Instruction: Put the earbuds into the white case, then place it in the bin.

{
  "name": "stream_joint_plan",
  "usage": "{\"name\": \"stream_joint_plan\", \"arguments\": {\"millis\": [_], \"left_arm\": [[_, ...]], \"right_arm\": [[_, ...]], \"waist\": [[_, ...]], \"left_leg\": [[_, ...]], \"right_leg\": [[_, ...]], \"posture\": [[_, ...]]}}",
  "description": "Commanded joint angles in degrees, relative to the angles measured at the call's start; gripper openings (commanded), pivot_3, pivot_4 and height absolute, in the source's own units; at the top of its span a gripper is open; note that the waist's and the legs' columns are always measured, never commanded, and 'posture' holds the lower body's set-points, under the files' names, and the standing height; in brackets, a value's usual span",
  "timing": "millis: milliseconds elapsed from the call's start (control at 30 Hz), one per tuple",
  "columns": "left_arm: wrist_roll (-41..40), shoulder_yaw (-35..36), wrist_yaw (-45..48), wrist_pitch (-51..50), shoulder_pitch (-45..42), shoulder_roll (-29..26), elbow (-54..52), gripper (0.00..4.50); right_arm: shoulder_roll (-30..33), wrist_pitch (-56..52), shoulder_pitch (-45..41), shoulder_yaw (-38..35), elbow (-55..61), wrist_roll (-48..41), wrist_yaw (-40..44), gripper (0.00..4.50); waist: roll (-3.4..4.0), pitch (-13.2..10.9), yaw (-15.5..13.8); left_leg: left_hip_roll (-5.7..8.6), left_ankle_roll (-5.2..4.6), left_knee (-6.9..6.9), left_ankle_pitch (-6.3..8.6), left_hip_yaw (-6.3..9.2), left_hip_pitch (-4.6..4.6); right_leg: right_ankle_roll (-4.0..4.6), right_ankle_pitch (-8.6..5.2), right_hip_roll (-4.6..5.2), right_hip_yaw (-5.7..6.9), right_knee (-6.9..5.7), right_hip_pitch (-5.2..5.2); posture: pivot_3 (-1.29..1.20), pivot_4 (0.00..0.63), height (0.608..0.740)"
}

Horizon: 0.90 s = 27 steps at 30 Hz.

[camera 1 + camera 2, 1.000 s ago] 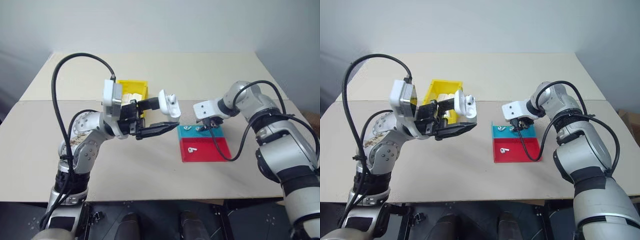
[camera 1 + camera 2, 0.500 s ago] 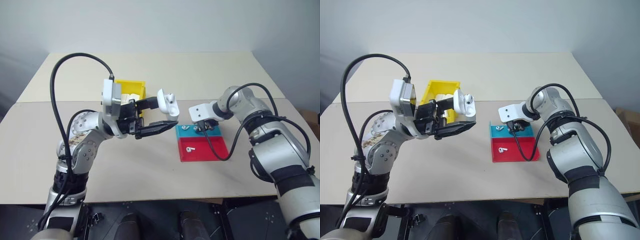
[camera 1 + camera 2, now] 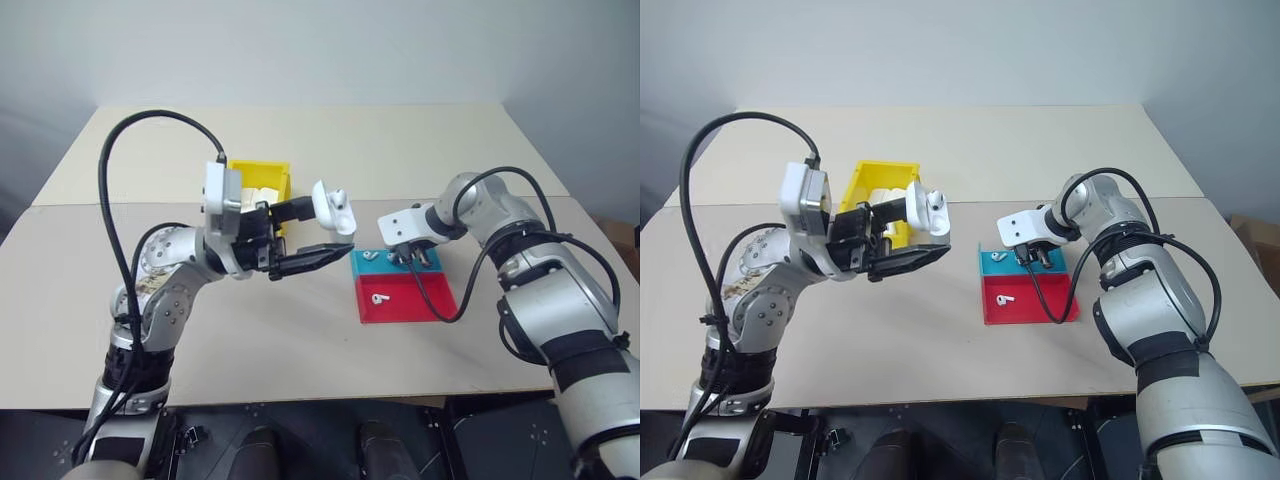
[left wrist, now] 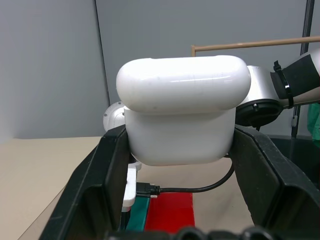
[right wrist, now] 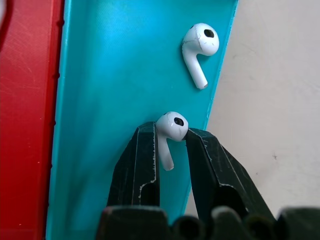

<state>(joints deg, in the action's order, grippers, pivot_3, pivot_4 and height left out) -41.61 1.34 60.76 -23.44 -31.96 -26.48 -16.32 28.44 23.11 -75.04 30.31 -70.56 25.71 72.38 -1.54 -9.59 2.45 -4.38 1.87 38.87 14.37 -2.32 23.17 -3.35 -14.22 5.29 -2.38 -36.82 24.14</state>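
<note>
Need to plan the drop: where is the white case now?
The white case sits clamped in the left gripper, held above the table between the yellow bin and the teal tray.

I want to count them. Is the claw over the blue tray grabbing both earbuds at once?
No, the right claw pinches just one earbud, while the other earbud lies apart on the teal tray.

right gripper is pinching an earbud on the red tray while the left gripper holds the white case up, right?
Not quite: the right gripper is closing on an earbud lying on the teal tray, not the red tray, as the right wrist view shows. The left gripper does hold the white case up.
</note>
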Motion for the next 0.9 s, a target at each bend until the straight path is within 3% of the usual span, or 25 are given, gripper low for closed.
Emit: {"name": "stream_joint_plan", "arguments": {"millis": [33,200,333,433,533,733,900], "left_arm": [[-0.42,1.20,-0.22,1.44,-0.31,-0.40,-2.28,2.82],[-0.62,0.98,0.34,1.13,-1.11,-0.43,-1.37,2.82],[-1.13,0.99,1.36,1.10,-2.33,-0.18,0.03,2.82],[-1.73,0.81,2.44,0.95,-3.22,0.23,0.96,2.82],[-1.90,0.38,3.06,0.97,-3.91,0.86,1.59,2.82],[-1.76,-0.48,4.39,0.77,-5.36,1.87,3.08,2.82],[-1.90,-1.14,4.10,0.24,-6.30,3.29,3.30,2.82]], "right_arm": [[0.20,0.21,0.20,-1.34,-0.14,-0.34,0.65,0.62],[1.01,-2.76,0.08,-5.17,0.83,-3.43,1.62,0.62],[4.22,-9.10,0.54,-12.22,6.81,-10.73,6.29,0.62],[8.18,-23.59,5.93,-21.46,22.88,-22.92,13.23,0.62],[12.56,-42.41,15.36,-30.12,44.96,-34.63,13.76,0.62],[13.55,-72.96,26.67,-46.63,73.16,-55.91,0.82,0.62],[7.67,-85.75,31.53,-58.28,88.57,-72.58,-13.51,0.62]], "waist": [[0.00,0.00,0.00],[0.00,0.00,0.00],[0.06,-0.04,-0.21],[0.07,-0.05,-0.40],[0.07,-0.05,-1.49],[0.08,-0.05,-1.67],[0.08,-0.04,-1.70]], "left_leg": [[0.00,0.00,0.00,0.00,0.00,0.00],[0.00,0.00,0.00,0.00,0.00,0.01],[0.00,0.00,0.00,0.00,0.00,0.06],[0.00,0.00,0.00,0.00,0.03,0.09],[-0.01,-0.03,-0.02,0.02,0.09,0.12],[0.00,-0.04,0.07,0.02,0.04,0.06],[0.00,-0.04,0.02,0.02,0.08,0.02]], "right_leg": [[0.00,0.00,0.00,0.00,0.00,0.00],[0.00,0.00,0.00,0.00,0.00,0.01],[0.00,0.00,0.01,0.01,-0.02,0.03],[-0.01,0.01,0.01,0.04,-0.07,0.01],[-0.01,0.01,0.01,0.10,-0.14,0.00],[-0.01,0.00,0.00,0.03,0.01,0.00],[0.00,0.00,-0.03,0.03,0.04,-0.06]], "posture": [[0.00,0.150,0.740],[0.00,0.150,0.740],[0.00,0.150,0.740],[0.00,0.150,0.740],[0.00,0.150,0.740],[0.00,0.150,0.740],[0.00,0.150,0.740]]}}
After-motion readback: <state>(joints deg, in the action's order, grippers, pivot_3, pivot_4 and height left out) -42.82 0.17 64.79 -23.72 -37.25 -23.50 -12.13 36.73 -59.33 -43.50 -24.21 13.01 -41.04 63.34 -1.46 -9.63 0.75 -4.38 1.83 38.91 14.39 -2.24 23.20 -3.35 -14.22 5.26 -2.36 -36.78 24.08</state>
